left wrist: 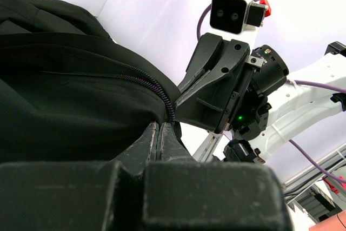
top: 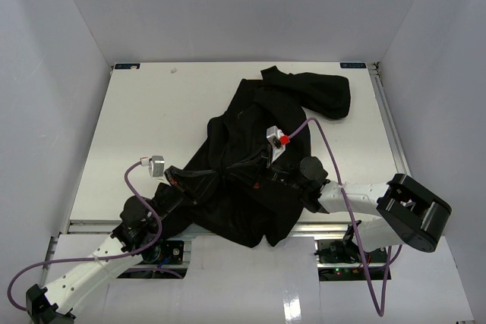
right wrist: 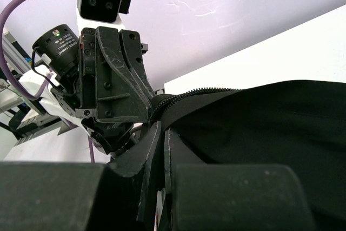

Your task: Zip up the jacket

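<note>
The black jacket [top: 266,111] lies crumpled across the middle of the table, one sleeve bunched at the far right. Both arms reach into its near part and face each other closely. My left gripper [top: 206,180] is shut, and in the left wrist view its tips [left wrist: 160,126] pinch the jacket's edge just below the zipper teeth [left wrist: 154,85]. My right gripper [top: 257,173] is shut too; in the right wrist view its tips [right wrist: 164,129] clamp the fabric edge under the zipper teeth [right wrist: 216,91]. Between the two grips the fabric runs taut. I cannot see the slider.
The white table [top: 152,111] is walled in by white panels on the left, right and back. The jacket's hem hangs over the near table edge [top: 250,237]. Purple cables [top: 326,149] loop from both wrists above the cloth.
</note>
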Motion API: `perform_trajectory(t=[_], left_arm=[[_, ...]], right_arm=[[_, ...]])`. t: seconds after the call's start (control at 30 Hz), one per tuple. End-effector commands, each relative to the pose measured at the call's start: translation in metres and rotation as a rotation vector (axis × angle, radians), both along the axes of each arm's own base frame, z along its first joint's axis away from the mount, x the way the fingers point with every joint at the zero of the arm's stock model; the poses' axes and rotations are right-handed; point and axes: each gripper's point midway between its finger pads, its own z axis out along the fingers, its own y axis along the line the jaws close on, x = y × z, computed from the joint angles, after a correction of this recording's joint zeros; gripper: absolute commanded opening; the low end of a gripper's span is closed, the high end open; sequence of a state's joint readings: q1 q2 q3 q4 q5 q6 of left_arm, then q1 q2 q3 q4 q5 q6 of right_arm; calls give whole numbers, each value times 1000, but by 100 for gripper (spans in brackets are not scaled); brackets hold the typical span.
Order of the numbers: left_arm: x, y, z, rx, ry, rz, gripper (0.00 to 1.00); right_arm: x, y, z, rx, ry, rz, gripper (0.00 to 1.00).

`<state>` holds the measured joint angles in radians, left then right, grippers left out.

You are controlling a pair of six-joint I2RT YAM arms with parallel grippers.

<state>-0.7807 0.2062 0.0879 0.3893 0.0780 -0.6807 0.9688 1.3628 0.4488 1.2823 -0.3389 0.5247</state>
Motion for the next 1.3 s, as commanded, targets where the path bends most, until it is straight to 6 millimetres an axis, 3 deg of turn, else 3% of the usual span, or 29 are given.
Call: perform_trajectory(t=[0.0, 0.83, 1.27], left_arm=[[-1, -1, 4, -14, -16, -8, 0], [-1, 6, 12, -39, -30, 19, 0], [0, 3, 8, -22, -18, 11, 0]], right_arm=[[-18, -29, 112, 392, -254, -7, 8], [-22, -21, 97, 347, -231, 41, 8], [-24, -24, 104, 374, -239, 42, 8]])
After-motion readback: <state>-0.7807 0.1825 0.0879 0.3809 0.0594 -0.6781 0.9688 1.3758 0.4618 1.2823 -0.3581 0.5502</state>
